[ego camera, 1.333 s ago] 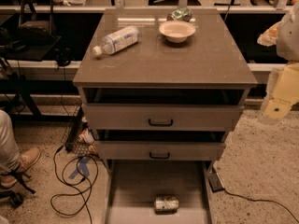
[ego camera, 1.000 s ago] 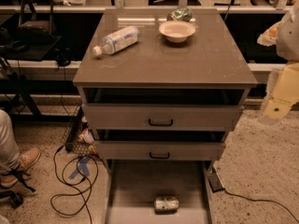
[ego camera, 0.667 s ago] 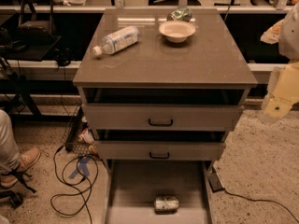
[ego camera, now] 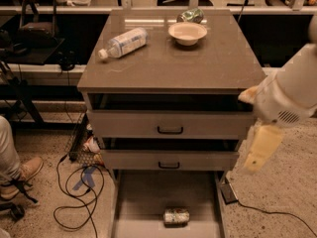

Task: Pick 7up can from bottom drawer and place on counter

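While the 7up can (ego camera: 176,215) lies on its side in the open bottom drawer (ego camera: 148,195), we hold our gripper (ego camera: 260,150) right of the cabinet, below the counter (ego camera: 208,58), well apart from the can; it is spread wide open.

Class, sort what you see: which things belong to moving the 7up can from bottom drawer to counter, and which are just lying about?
Job: 7up can, lying in the open bottom drawer; counter; gripper, hanging beside the cabinet.
Lying about: water bottle, bowl, green foil snack bag, all on the counter; cables on the floor.
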`<state>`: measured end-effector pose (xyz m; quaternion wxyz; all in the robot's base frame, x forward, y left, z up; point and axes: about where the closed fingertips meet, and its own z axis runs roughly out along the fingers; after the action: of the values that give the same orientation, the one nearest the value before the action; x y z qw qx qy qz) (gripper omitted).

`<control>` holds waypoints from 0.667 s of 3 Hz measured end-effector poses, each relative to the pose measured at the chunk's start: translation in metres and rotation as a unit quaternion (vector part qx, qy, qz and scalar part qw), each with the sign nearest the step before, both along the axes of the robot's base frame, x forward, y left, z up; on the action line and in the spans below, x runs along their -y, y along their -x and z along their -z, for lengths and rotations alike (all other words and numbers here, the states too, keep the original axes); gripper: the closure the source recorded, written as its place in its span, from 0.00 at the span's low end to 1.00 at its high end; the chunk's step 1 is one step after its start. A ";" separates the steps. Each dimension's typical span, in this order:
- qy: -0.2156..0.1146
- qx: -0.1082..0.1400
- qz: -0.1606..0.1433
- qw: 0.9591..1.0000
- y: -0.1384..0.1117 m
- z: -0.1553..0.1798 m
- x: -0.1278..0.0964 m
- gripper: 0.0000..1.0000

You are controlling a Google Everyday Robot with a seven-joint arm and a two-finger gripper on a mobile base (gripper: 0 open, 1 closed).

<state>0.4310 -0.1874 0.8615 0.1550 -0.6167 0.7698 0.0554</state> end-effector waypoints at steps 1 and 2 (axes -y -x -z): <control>-0.021 -0.046 -0.024 0.998 0.016 0.086 -0.031 0.00; -0.016 -0.067 -0.028 0.997 0.031 0.110 -0.032 0.00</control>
<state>0.4002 -0.1552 0.7511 0.1114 -0.6301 0.7600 0.1136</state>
